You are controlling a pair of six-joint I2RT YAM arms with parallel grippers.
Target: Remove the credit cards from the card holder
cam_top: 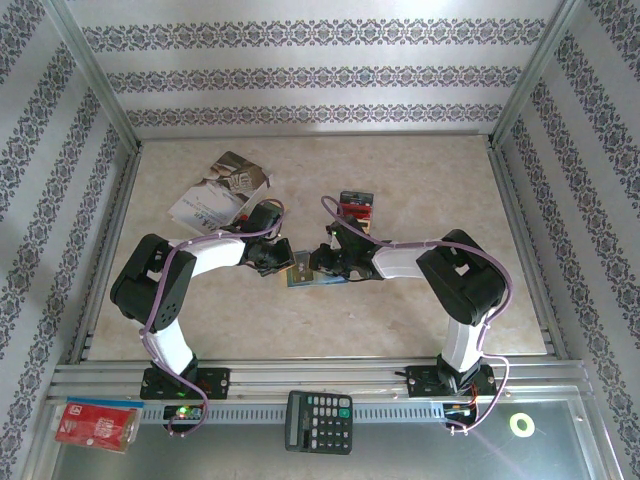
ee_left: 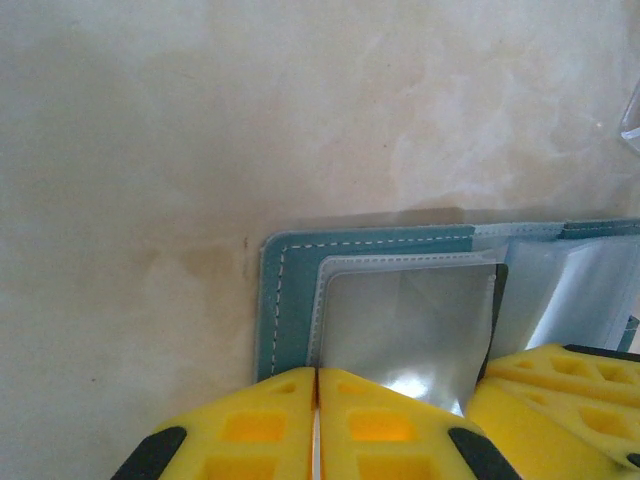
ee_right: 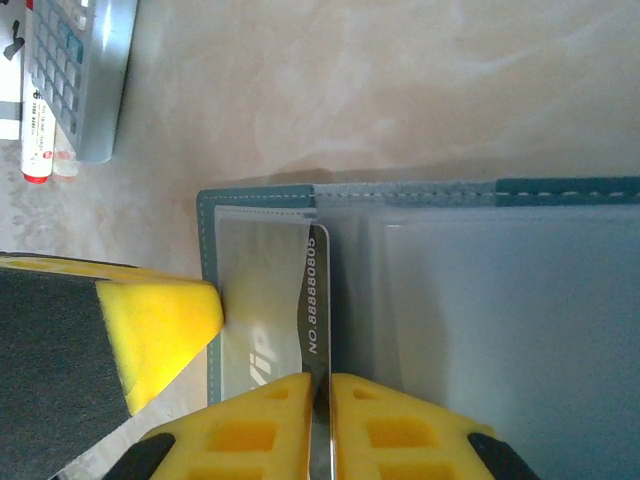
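top view, holder: blue bifold card holder with clear plastic sleeves (cam_top: pixel 303 273) lies open mid-tabletop (cam_top: pixel 400 180) between the two arms, long axis roughly left-right.
top view, hidden: left claw (cam_top: pixel 287 266) covers its left end and right claw (cam_top: pixel 318 268) its middle. Cards are too small to make out, and claw opening is unreadable here.
top view, other: crumpled printed leaflets (cam_top: pixel 220 190) far left. Black desk calculator (cam_top: pixel 320 421) and red packet (cam_top: pixel 95 422) on the near metal ledge.
left wrist, claw: left claw (ee_left: pixel 317 385) has its yellow fingers pressed together, tips at the holder's near-left corner. Pinching or just pressing, cannot tell.
left wrist, hidden: blue bifold card holder (ee_left: pixel 275 300) has its near edge under the fingers and its right part cut by the frame. Glare on the sleeve hides the contents.
left wrist, other claw: right claw's yellow fingers (ee_left: pixel 560 385) at lower right, over the sleeves.
right wrist, claw: right claw (ee_right: pixel 322 392) is almost closed, clamping the black credit card with white printed digits (ee_right: pixel 317 290).
right wrist, card: long axis runs away from the claw toward the holder's far stitched edge. Only a narrow strip is bare; the rest shows through the clear left sleeve.
right wrist, holder: blue bifold card holder (ee_right: pixel 560 190) runs left-right, cut off at right and bottom.
right wrist, left claw: yellow fingertip (ee_right: pixel 165 325) touches the left sleeve.
right wrist, other: grey keypad calculator (ee_right: pixel 80 70) and red-tipped white markers (ee_right: pixel 38 150) top left, both cut off.
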